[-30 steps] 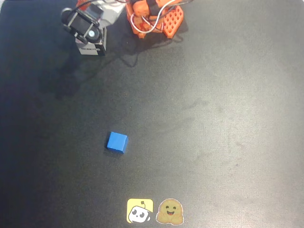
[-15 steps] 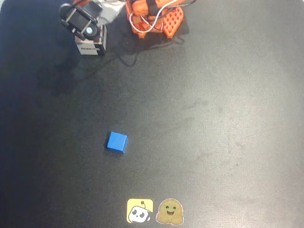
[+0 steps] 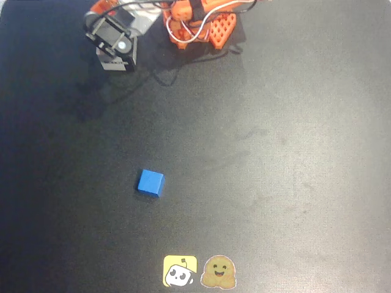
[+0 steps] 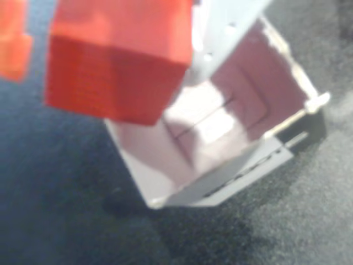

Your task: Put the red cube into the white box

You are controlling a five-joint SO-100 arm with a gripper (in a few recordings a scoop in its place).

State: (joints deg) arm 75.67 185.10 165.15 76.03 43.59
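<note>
While I open the gripper around the red cube (image 4: 118,61) above the white box (image 4: 220,127) | cube sits over the box's near-left wall, not its middle | blue cube (image 3: 150,183) well apart from box | I'd centre over the opening, then release low.

arm head (image 3: 116,41): shifts a bit right & down in overhead view vs 0.5 s ago, now covers more of the box top
white box (image 3: 119,63): less of it visible from above, just the labelled side strip under the arm
shadow (image 3: 91,101): on the table left of the box, drifts slightly w/ the arm
</note>
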